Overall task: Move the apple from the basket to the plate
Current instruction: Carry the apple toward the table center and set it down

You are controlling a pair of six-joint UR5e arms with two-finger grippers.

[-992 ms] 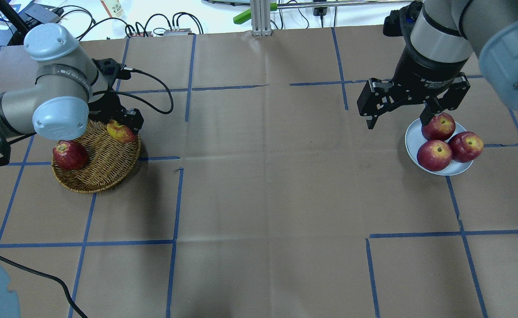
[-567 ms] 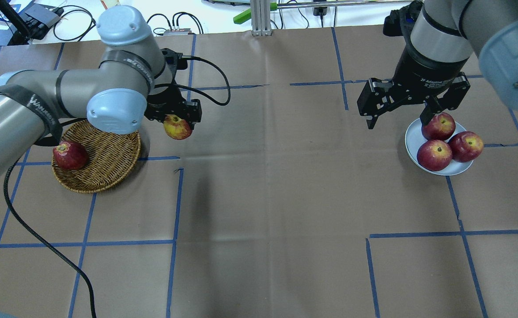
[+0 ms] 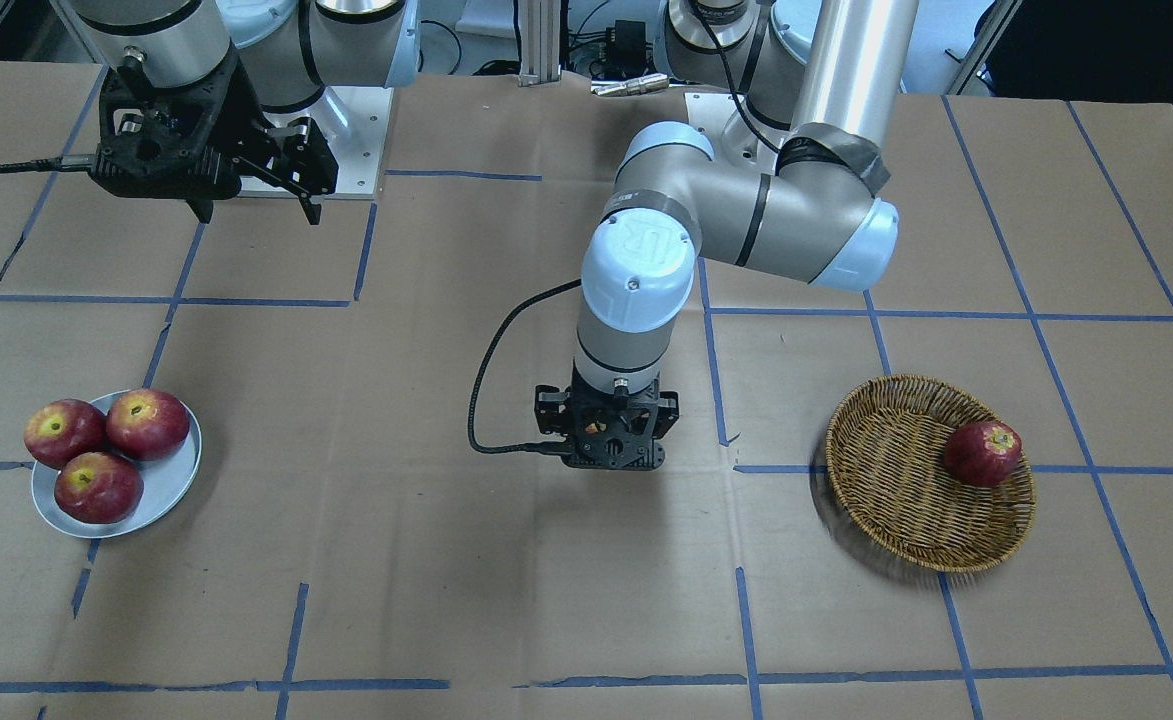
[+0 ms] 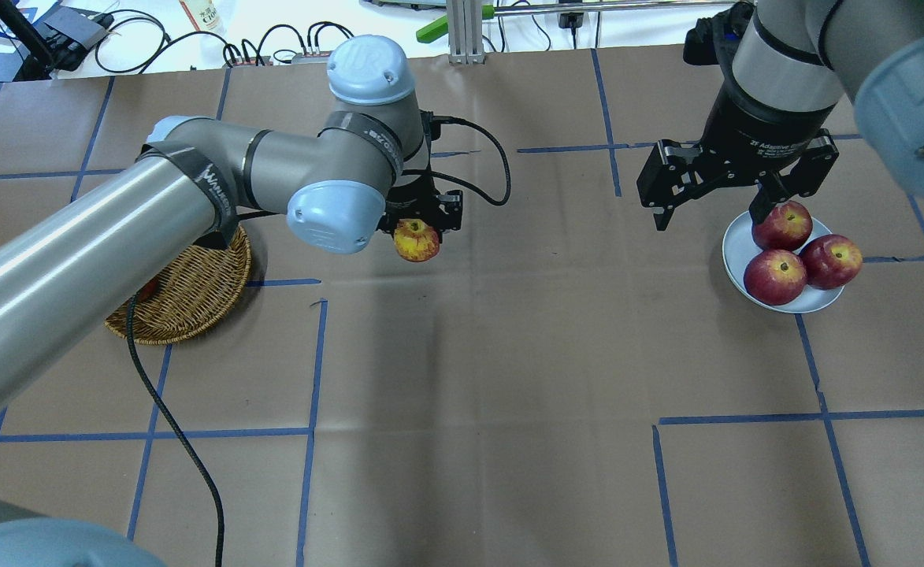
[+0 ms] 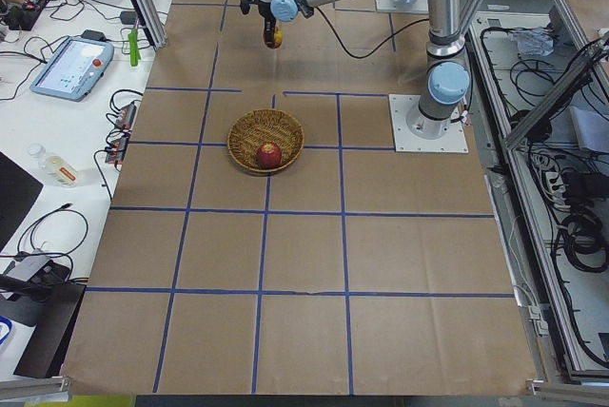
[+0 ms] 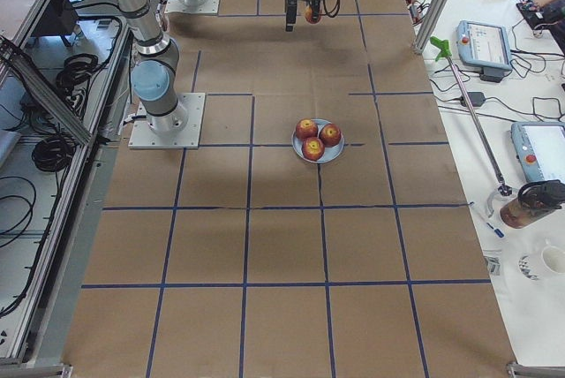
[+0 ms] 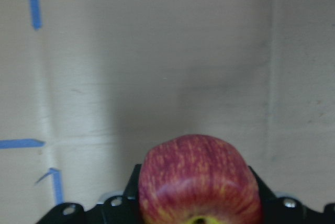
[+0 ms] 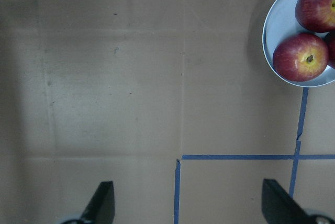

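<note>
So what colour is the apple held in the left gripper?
Streaky orange-red apple with yellow at the stem end; clearest in the left wrist view.

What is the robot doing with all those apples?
The robot is moving apples from a basket to a plate. Its left end effector is shut on a striped apple and holds it in the air over the middle of the table, between the two. One dark red apple lies in the basket. Three red apples sit on the plate, and the right end effector hangs open beside it.
</note>
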